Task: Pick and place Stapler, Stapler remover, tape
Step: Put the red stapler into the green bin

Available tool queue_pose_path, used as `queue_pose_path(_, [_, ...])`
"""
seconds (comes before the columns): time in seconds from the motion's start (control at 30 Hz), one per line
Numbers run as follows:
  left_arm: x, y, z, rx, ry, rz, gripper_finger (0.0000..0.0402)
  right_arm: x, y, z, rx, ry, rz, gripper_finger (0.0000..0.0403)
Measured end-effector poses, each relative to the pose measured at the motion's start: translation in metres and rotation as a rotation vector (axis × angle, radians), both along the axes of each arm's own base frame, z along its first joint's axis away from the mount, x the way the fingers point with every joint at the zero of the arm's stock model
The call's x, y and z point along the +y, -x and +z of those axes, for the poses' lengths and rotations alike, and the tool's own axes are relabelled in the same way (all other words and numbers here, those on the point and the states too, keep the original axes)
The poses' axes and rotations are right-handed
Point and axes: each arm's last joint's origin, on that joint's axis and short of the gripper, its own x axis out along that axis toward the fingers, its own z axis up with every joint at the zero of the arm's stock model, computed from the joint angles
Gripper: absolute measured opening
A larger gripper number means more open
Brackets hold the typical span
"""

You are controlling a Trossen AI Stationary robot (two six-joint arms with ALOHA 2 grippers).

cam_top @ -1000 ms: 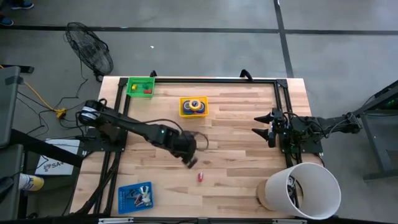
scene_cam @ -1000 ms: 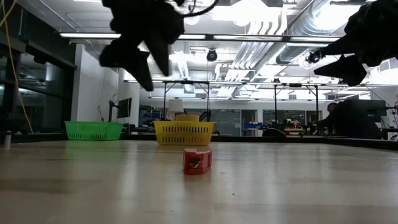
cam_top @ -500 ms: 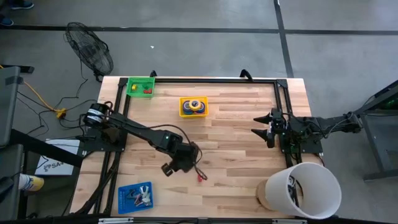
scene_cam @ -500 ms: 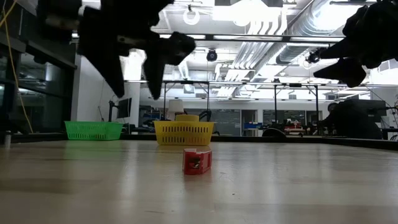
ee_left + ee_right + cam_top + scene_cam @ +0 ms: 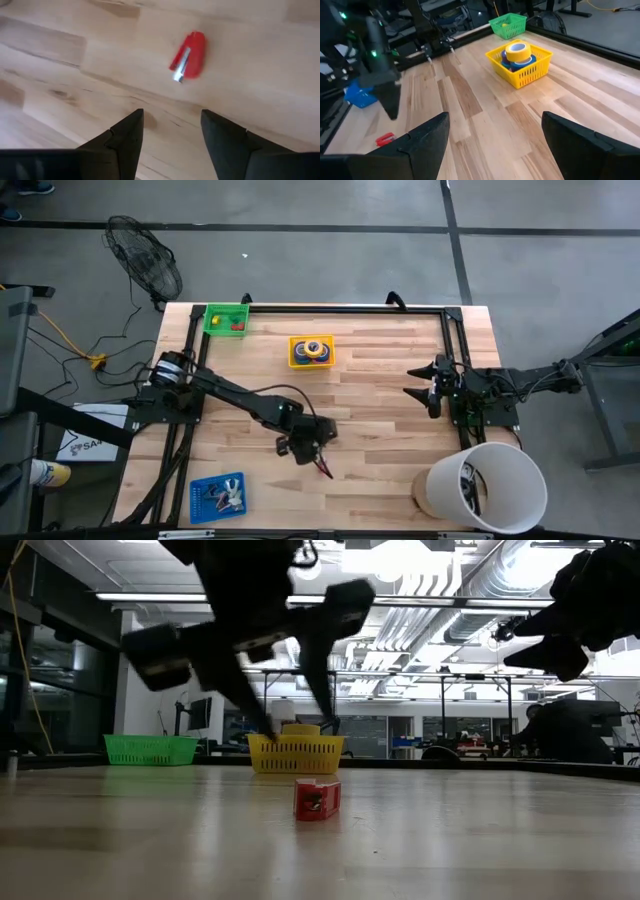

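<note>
Your left tool point(image 5: 318, 460) hangs open over the pale wood desk point(image 5: 380, 380) above a red stapler point(image 5: 189, 63); right tool point(image 5: 420, 384) open, lab beyond.

My left gripper point(image 5: 322, 463) is hanging right over the stapler point(image 5: 325, 471) mid-table, tape point(image 5: 313, 348) is sitting in the basket point(image 5: 295, 360) behind it, right gripper point(image 5: 418, 383) is waiting off right.

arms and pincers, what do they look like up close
Both arms are dark, jointed and slim, with cables trailing along them. The left pincer has two black, wedge-shaped fingers tapering to blunt tips. The right pincer has the same broad black fingers.
</note>
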Motion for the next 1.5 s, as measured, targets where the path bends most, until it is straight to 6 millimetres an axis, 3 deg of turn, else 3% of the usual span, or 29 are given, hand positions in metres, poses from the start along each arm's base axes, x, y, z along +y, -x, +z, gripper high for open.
queue_pose_path(0.3, [-0.019,-0.015,0.004,-0.076,-0.033,-0.158,0.0195,0.000,-0.001,-0.001,0.010,0.002,0.000,0.0307])
queue_pose_path(0.63, [-0.045,-0.016,-0.025,-0.032,-0.194,-0.250,0.0195,0.000,-0.002,-0.001,0.022,0.004,0.001,0.0307])
queue_pose_path(1.5, [-0.047,-0.019,-0.038,-0.006,-0.150,-0.302,0.0186,0.001,-0.004,-0.004,0.055,0.010,0.000,0.0307])
